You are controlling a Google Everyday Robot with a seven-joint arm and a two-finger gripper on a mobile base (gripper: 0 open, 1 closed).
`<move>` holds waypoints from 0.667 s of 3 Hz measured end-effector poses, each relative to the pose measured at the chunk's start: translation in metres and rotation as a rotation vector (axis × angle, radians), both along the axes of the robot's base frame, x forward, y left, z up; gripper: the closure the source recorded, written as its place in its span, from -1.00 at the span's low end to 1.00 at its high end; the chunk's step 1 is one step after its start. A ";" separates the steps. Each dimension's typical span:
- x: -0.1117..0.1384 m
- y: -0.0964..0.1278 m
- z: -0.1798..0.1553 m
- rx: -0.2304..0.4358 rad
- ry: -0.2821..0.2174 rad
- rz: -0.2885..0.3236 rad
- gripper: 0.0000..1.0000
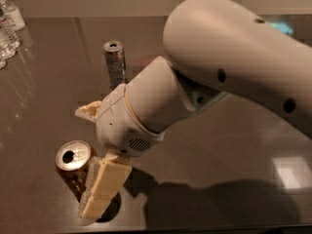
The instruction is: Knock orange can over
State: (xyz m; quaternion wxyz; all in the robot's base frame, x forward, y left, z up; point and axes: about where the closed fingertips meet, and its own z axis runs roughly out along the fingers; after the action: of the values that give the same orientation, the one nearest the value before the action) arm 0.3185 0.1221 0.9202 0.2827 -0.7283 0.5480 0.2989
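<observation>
The white robot arm (pixel 234 67) fills the picture from 12 to 4 o'clock and covers much of the dark, glossy table (pixel 44 96) behind it. Its rounded white wrist housing (pixel 141 116) hides the foot of the slim, tall silver-grey can (pixel 114 62), which stands upright at about 11 o'clock. Clear plastic water bottles (pixel 9 26) at 10 o'clock are cut off by the left edge, and what they hold cannot be made out.

The gripper (pixel 86 161) sits low at 7 o'clock with its two cream fingers spread wide and nothing clamped between them. One finger (pixel 90 110) points toward 9 o'clock, above the orange can. The other finger (pixel 105 186) slants down toward 7 o'clock, right against the can's 3 o'clock side. It hides that flank, so actual contact cannot be confirmed.

The standard-width orange can (pixel 72 164) stands upright at 7 to 8 o'clock on the table. Its body is mottled brownish-orange. Its shiny silver top shows a dark pull-tab opening, and nothing can be seen inside. The slim can's top also shows a dark hole, its contents out of sight.
</observation>
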 end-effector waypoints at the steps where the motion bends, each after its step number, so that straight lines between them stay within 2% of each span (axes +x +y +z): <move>1: 0.001 0.005 -0.009 0.022 -0.003 0.014 -1.00; 2: 0.003 0.011 -0.018 0.033 0.002 0.025 -1.00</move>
State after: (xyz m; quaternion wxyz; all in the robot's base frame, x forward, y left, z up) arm 0.3214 0.1332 0.9020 0.2903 -0.7302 0.5341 0.3119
